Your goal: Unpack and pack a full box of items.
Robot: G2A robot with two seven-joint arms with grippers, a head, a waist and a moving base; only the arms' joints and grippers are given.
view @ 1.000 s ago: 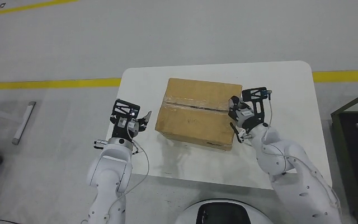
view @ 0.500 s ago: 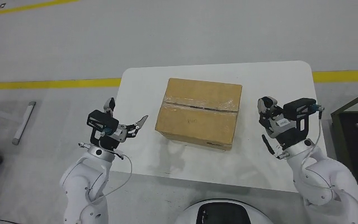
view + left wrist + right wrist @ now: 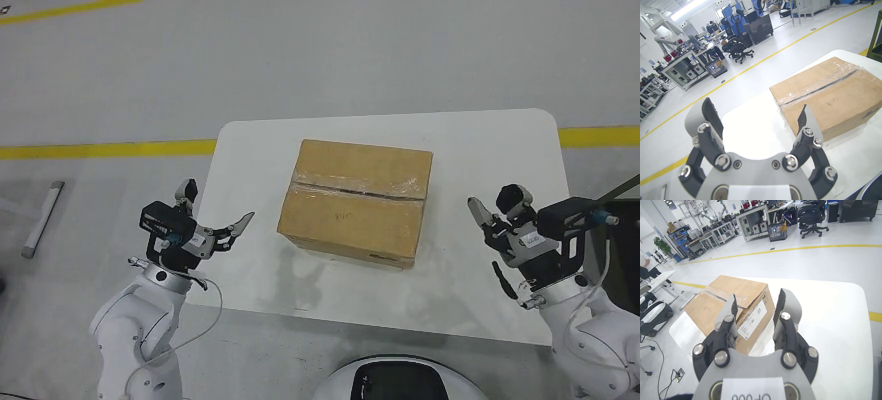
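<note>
A closed brown cardboard box [image 3: 355,200], its top seam sealed with clear tape, sits in the middle of the white table [image 3: 500,150]. My left gripper [image 3: 219,200] hovers open over the table's left edge, a short way from the box's left side, with nothing between its fingers. In the left wrist view the gripper [image 3: 756,103] points at the box [image 3: 829,98]. My right gripper [image 3: 484,235] stands open to the right of the box, apart from it and empty. The right wrist view has that gripper [image 3: 757,293] facing the box's end [image 3: 725,294], which bears a white label [image 3: 753,319].
Bare tabletop lies on both sides of the box and along the front edge. A yellow floor line [image 3: 100,150] runs behind the table. A grey bar [image 3: 42,218] lies on the floor to the left. A dark green rack [image 3: 615,215] stands off the right edge.
Both arms have drawn back from the box, outward and toward the front. The right gripper has left the box's right edge, and the left one has moved off toward the table's left edge.
</note>
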